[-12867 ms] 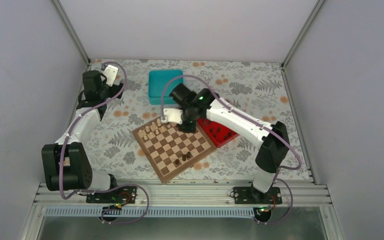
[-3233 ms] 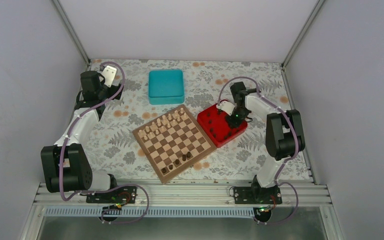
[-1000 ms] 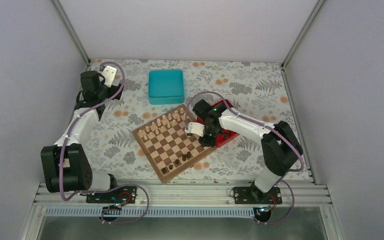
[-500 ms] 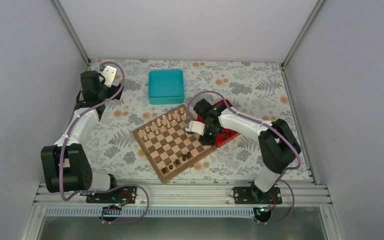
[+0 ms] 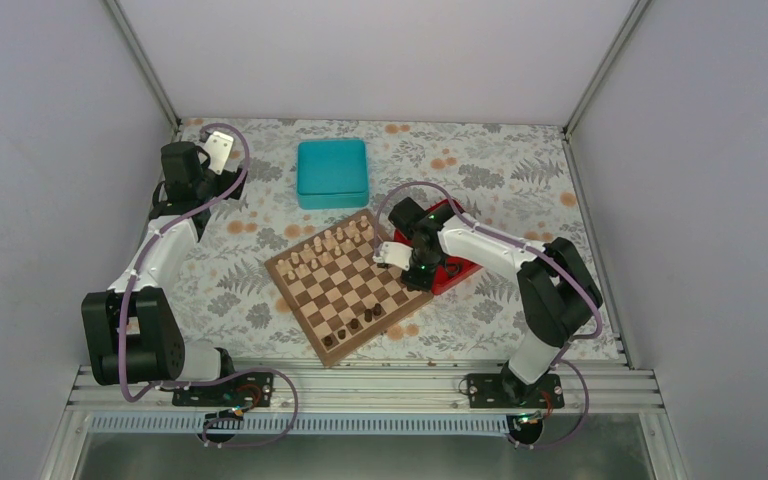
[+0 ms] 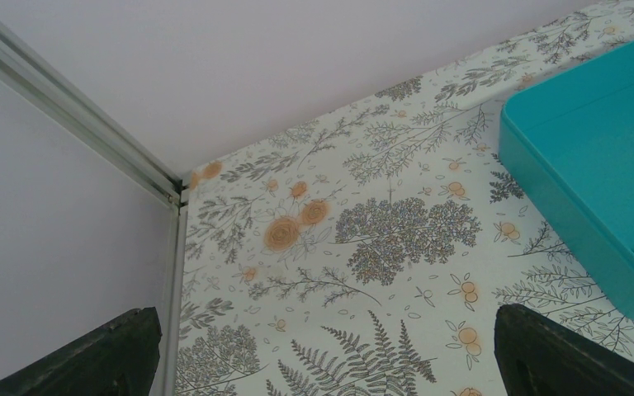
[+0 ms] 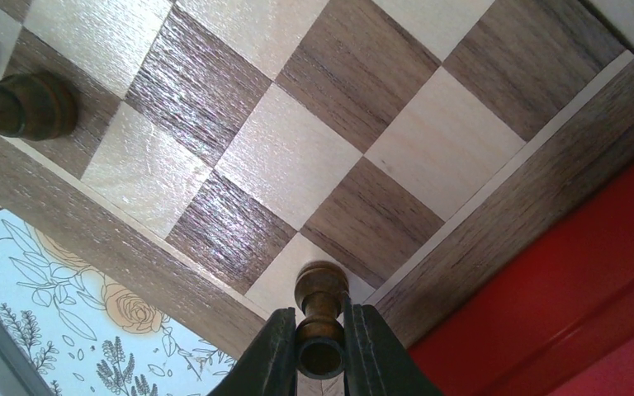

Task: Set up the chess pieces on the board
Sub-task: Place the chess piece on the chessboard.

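The board lies mid-table, turned like a diamond. My right gripper hangs over the board's right corner, beside the red tray. It is shut on a dark chess piece, and the black fingers pinch its stem. The piece's base is at the light corner square of the board; I cannot tell whether it touches. Five dark chess pieces stand along the near right edge, and one dark piece shows in the right wrist view. My left gripper is open at the far left corner, its fingertips wide apart over the bare tablecloth.
Pale pieces line the board's far left edge. The red tray touches the board's far right side, and its red wall rises right beside the held piece. A teal box sits behind the board, with its corner near my left gripper.
A few seconds ago my right gripper was over the red tray; it has since carried a dark piece to the board's right corner. Over the last second it barely shifted. The left arm stayed still.
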Controlling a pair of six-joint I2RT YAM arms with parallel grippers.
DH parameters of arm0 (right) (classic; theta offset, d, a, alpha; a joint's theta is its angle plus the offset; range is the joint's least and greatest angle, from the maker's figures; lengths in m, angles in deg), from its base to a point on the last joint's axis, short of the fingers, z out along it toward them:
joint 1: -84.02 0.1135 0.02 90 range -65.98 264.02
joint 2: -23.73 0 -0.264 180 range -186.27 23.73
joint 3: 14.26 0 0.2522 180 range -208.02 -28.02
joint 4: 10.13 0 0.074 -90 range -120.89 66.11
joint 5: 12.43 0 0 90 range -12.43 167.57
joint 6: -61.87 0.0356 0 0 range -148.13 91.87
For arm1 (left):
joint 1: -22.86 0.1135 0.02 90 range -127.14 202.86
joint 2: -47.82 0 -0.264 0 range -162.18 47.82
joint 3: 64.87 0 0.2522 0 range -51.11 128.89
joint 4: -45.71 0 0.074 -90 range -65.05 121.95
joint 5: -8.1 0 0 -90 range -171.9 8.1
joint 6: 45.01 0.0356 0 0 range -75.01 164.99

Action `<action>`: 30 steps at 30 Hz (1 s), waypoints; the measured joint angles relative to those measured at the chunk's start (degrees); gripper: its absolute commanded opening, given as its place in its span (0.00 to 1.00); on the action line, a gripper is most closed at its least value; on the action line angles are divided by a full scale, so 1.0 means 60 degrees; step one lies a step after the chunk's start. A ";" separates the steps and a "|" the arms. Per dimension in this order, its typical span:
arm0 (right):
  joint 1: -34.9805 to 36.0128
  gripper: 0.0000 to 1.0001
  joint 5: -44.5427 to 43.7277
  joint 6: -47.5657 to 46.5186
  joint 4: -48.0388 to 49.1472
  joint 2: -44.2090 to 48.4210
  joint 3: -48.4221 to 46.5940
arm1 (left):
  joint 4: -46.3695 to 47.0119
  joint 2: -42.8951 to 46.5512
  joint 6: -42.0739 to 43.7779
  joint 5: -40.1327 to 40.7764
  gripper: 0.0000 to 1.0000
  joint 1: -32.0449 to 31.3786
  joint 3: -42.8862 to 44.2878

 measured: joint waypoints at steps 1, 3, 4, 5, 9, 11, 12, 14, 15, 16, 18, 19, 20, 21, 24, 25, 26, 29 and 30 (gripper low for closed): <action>0.0004 0.08 -0.0004 0.0000 -0.0007 0.0004 0.0000 | 0.0000 0.0000 0.0000 0.0000 1.00 0.0000 0.0000; 0.0000 0.08 0.0000 0.0000 -0.0011 0.0004 0.0000 | 0.0000 0.0000 0.0000 0.0000 1.00 0.0000 0.0000; 0.0000 0.08 0.0000 0.0000 -0.0011 0.0004 0.0000 | 0.0000 0.0000 0.0000 0.0000 1.00 0.0000 0.0000; 0.0000 0.08 0.0007 0.0000 -0.0015 0.0004 0.0000 | 0.0000 0.0000 0.0000 0.0000 1.00 0.0000 0.0000; 0.0000 0.07 0.0036 -0.0004 -0.0069 0.0004 0.0000 | 0.0000 0.0000 0.0000 0.0004 1.00 0.0000 0.0000; 0.0000 0.07 0.0040 -0.0004 -0.0135 0.0007 0.0000 | 0.0000 0.0000 0.0000 0.0000 1.00 0.0000 0.0000; 0.0000 0.07 0.0044 -0.0004 -0.0175 0.0007 0.0000 | 0.0004 0.0000 0.0000 0.0000 1.00 0.0000 0.0000; 0.0000 0.07 0.0044 -0.0007 -0.0215 0.0007 0.0000 | 0.0000 0.0000 0.0000 0.0000 1.00 0.0000 0.0000; 0.0000 0.07 0.0047 -0.0007 -0.0226 0.0007 0.0000 | 0.0000 0.0000 0.0000 0.0004 1.00 0.0000 0.0000; 0.0000 0.07 0.0051 -0.0007 -0.0229 0.0007 0.0000 | 0.0000 0.0000 0.0000 0.0004 1.00 0.0000 0.0000; 0.0000 0.07 0.0066 -0.0007 -0.0229 0.0007 0.0000 | 0.0000 0.0000 0.0000 0.0004 1.00 0.0000 0.0000; 0.0000 0.07 0.0076 -0.0007 -0.0229 0.0007 0.0000 | 0.0000 0.0000 0.0000 0.0004 1.00 0.0000 0.0000; 0.0000 0.08 0.0080 -0.0007 -0.0229 0.0007 0.0000 | 0.0000 0.0000 0.0000 0.0004 1.00 0.0000 0.0000; 0.0000 0.09 0.0084 -0.0007 -0.0229 0.0007 0.0000 | 0.0000 0.0000 0.0000 0.0000 1.00 0.0000 0.0000; 0.0000 0.17 0.0084 -0.0007 -0.0226 0.0007 0.0000 | 0.0000 0.0000 0.0000 0.0000 1.00 0.0000 0.0000; 0.0000 0.21 0.0084 -0.0007 -0.0226 0.0007 0.0000 | 0.0000 0.0000 0.0000 0.0000 1.00 0.0000 0.0000; 0.0000 0.25 0.0080 -0.0011 -0.0222 0.0007 0.0000 | 0.0000 0.0000 0.0000 0.0000 1.00 0.0000 0.0000; 0.0000 0.36 0.0076 0.0004 -0.0222 0.0007 0.0000 | 0.0000 0.0000 0.0000 0.0000 1.00 0.0000 0.0000; 0.0000 0.39 0.0066 0.0015 -0.0226 0.0015 0.0000 | 0.0000 0.0000 0.0000 0.0000 1.00 0.0000 0.0000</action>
